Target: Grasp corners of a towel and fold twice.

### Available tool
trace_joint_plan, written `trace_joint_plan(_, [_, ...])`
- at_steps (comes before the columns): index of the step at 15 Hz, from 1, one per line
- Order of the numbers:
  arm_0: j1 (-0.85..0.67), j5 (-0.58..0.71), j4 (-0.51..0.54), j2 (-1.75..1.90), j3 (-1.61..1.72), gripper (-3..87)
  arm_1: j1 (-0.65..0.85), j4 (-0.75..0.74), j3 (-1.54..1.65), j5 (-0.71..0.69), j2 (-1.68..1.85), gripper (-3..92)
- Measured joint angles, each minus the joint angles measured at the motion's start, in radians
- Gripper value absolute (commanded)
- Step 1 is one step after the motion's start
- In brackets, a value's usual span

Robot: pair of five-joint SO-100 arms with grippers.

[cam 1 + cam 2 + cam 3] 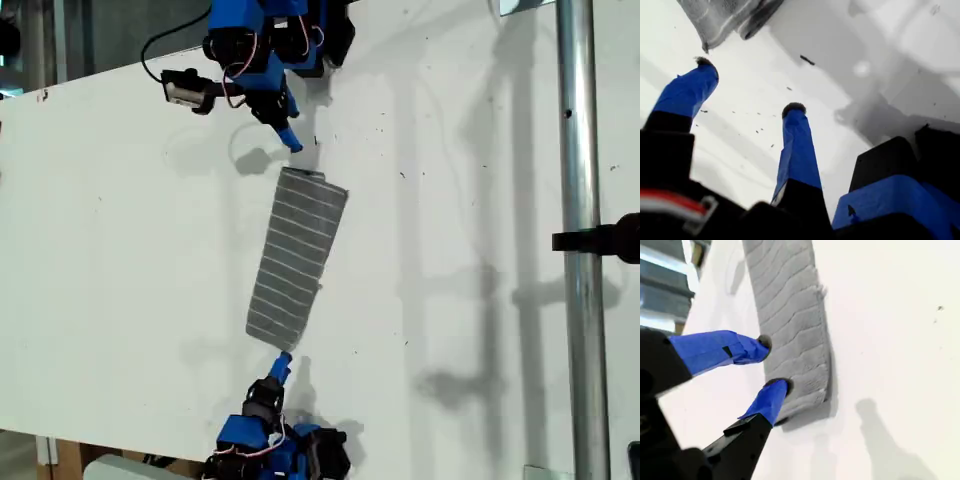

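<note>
Near the middle of the white worktop (120, 250) lies the towel (297, 258), folded into a long narrow strip that runs slantwise between the two arms in the exterior view, its white stripes crossing its width. Its upper end there is a thick folded edge; its lower end sits just above the arm at that view's bottom edge.

My second pincer (774, 364) is at one short end of the towel (790, 325). Its two blue-taped fingers (720, 351) stand apart, their dark tips over the grey cloth near the end's corner (820, 399); whether they press on it I cannot tell, and nothing is clamped between them. Layered edges show along the strip's long side in this view.

My first pincer (747, 87) is also spread wide, its blue fingertips (795, 112) apart with bare worktop between them. The towel's (722, 17) other end lies just beyond the tips, not touching them, with a rolled fold visible.

By the exterior view, the arm at the top has its blue tip (290, 140) just short of the towel's upper end, and the arm at the bottom has its tip (282, 362) at the lower end.

A metal pole (580, 240) stands at the exterior view's right.
</note>
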Motion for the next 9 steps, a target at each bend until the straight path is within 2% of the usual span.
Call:
trace_joint_plan(1, [0.064,-0.032,-0.064,0.187,0.152,-2.4,-0.066,-0.012,0.078,0.103,0.057,30.2])
trace_joint_plan(2, [0.114,-0.041,-0.094,0.387,0.296,-2.4,-0.115,-0.021,0.127,0.186,0.11,30.1])
trace_joint_plan(3, [0.156,-0.057,-0.091,0.577,0.422,-2.5,-0.164,-0.037,0.153,0.238,0.121,30.9])
trace_joint_plan(4, [0.201,-0.083,-0.043,0.701,0.489,-2.5,-0.163,-0.044,0.169,0.278,0.123,31.9])
trace_joint_plan(5, [0.227,-0.091,-0.009,0.73,0.534,-2.5,-0.169,-0.054,0.179,0.287,0.127,32.8])
trace_joint_plan(7, [0.245,-0.092,-0.009,0.762,0.607,-2.5,-0.117,-0.086,0.189,0.259,0.15,33.6])
trace_joint_plan(9, [0.264,-0.089,-0.034,0.772,0.667,-2.5,-0.014,-0.193,0.222,0.149,0.153,36.1])
